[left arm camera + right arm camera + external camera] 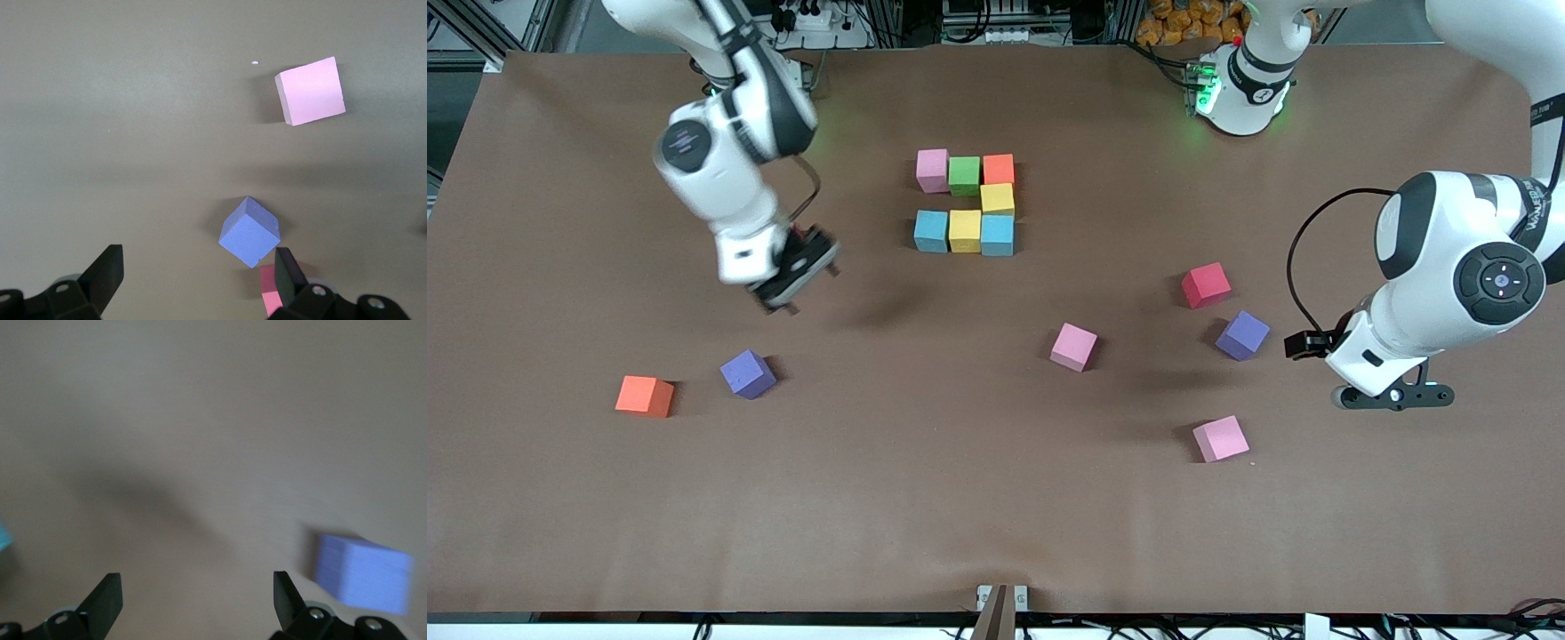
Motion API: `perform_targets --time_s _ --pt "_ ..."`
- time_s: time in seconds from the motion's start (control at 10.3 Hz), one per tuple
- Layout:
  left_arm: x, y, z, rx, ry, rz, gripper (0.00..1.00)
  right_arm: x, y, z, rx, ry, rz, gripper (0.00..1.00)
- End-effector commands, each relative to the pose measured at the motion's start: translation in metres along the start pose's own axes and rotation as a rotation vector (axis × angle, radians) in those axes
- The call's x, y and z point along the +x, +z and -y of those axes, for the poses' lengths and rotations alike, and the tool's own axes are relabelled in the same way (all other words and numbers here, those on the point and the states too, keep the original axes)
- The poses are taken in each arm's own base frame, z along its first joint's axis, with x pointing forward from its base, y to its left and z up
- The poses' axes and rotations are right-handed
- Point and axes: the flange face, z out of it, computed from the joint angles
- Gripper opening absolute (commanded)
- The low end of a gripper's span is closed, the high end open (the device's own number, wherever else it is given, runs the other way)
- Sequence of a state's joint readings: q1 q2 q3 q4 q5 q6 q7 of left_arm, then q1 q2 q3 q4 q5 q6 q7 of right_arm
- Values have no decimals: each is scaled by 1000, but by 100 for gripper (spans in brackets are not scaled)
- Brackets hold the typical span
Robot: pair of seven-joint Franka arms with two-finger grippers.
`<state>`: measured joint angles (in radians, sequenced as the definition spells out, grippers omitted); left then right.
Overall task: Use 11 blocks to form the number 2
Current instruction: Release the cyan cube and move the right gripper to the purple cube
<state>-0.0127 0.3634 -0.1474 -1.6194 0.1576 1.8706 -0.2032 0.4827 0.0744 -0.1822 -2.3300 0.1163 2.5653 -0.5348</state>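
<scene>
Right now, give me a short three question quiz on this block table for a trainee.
1. True or false: the left gripper is holding a cube.
2. How many cubes are already joined in the number 2?
3. Which loose cube lies nearest the front camera? A) red cube B) the pink cube toward the left arm's end C) orange cube

Key: 1 false, both it and the right gripper are open and empty. 2 seven. 3 B.
</scene>
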Motion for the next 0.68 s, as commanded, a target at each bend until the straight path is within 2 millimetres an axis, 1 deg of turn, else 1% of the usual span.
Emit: perform_targets --time_s 0.0,0.1,0.19,0.29,0.39,0.48,0.58 --pt "2 -2 -2 -3 5 -7 100 4 18 -60 -22 115 19 100" --pt "1 0 -3 -3 5 -3 100 1 23 -76 -27 143 27 100" --pt "1 4 -4 -3 7 3 100 -6 36 -94 -30 174 45 100" --pt "2 8 -5 -2 10 9 100 -16 52 -103 -24 187 72 100" --pt "2 10 -6 -3 12 14 100 -21 60 -110 -24 199 82 100" --pt "2 12 -9 -3 15 16 100 -18 63 -115 -27 195 87 100" --pt "3 19 -15 -5 19 28 100 -17 66 -118 -27 192 89 100"
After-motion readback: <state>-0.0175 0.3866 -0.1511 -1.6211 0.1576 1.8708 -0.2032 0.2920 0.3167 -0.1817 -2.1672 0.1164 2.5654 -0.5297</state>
